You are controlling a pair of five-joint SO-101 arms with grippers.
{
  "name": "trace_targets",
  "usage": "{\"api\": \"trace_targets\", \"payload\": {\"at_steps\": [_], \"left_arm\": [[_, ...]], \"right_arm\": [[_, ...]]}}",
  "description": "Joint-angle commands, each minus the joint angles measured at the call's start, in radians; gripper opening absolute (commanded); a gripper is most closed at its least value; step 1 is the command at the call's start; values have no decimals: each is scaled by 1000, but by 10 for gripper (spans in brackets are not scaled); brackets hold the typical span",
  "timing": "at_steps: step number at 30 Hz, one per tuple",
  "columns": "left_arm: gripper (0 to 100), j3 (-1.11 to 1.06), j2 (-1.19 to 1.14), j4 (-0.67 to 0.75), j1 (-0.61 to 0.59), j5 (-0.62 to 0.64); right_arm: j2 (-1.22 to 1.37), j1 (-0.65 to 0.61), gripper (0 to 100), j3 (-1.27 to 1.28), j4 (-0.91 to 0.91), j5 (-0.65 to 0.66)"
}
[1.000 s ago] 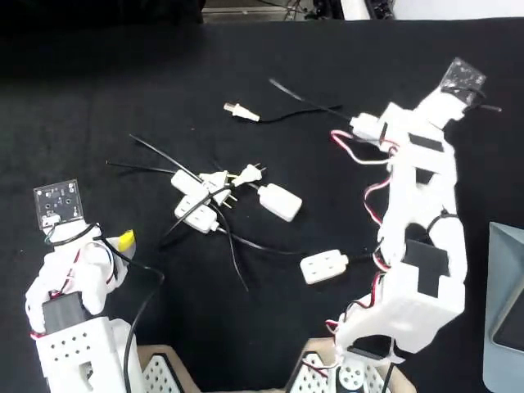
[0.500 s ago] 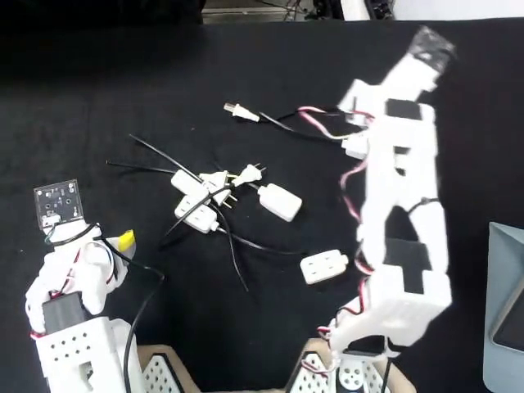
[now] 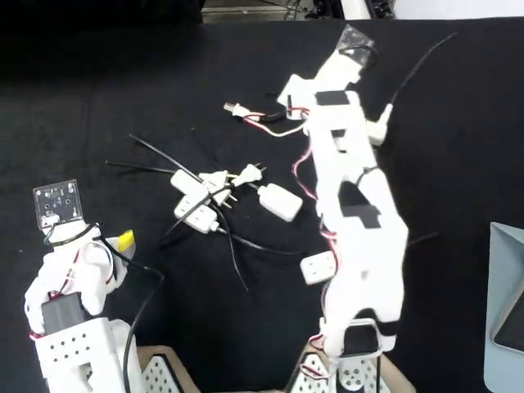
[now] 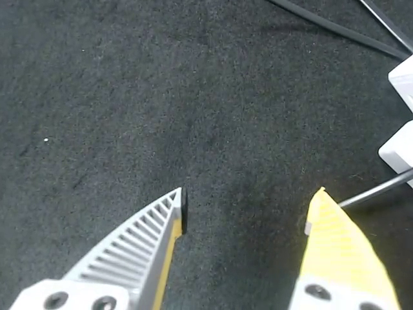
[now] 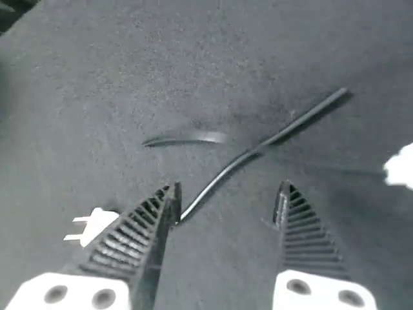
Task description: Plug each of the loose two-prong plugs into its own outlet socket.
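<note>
The right gripper [image 5: 226, 194] hung over the far side of the fuzzy black bench [image 3: 123, 82], its ribbed fingers wide and empty, with a thin black cord [image 5: 258, 152] running between them. A small white two-prong plug [image 5: 93, 226] lay just beside it. The left gripper [image 4: 248, 206], one finger yellow, gaped wide at the near left. A rounded white socket block [image 3: 279, 201] lay mid-bench.

The black cloth worktop [image 4: 129, 97] is matt and finely grainy, like felt. The white rectangular outlet socket blocks [image 3: 280, 201] are smooth plastic with a faint sheen, as is the small white two-prong plug [image 3: 239, 110]. The thin black cords [image 4: 335, 27] look smooth and slightly glossy. The left pincer [image 4: 250, 192] is ribbed matt plastic, one finger pale grey and one yellow. The right pincer [image 5: 228, 186] is ribbed dark plastic.
</note>
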State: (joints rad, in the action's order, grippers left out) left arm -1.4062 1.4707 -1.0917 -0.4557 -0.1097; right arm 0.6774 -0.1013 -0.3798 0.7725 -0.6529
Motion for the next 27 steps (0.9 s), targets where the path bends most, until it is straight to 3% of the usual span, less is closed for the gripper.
{"api": "trace_targets", "payload": {"at_steps": [1, 10, 19, 27], "left_arm": [[303, 2, 11, 15, -7, 9], [303, 2, 11, 15, -7, 9], [303, 2, 11, 15, -7, 9], [303, 2, 11, 15, -7, 9]], "right_arm": [[110, -26, 227, -205, -18, -38], [191, -66, 227, -401, 175, -72], [211, -68, 227, -426, 192, -147], [303, -66, 227, -490, 149, -31]]}}
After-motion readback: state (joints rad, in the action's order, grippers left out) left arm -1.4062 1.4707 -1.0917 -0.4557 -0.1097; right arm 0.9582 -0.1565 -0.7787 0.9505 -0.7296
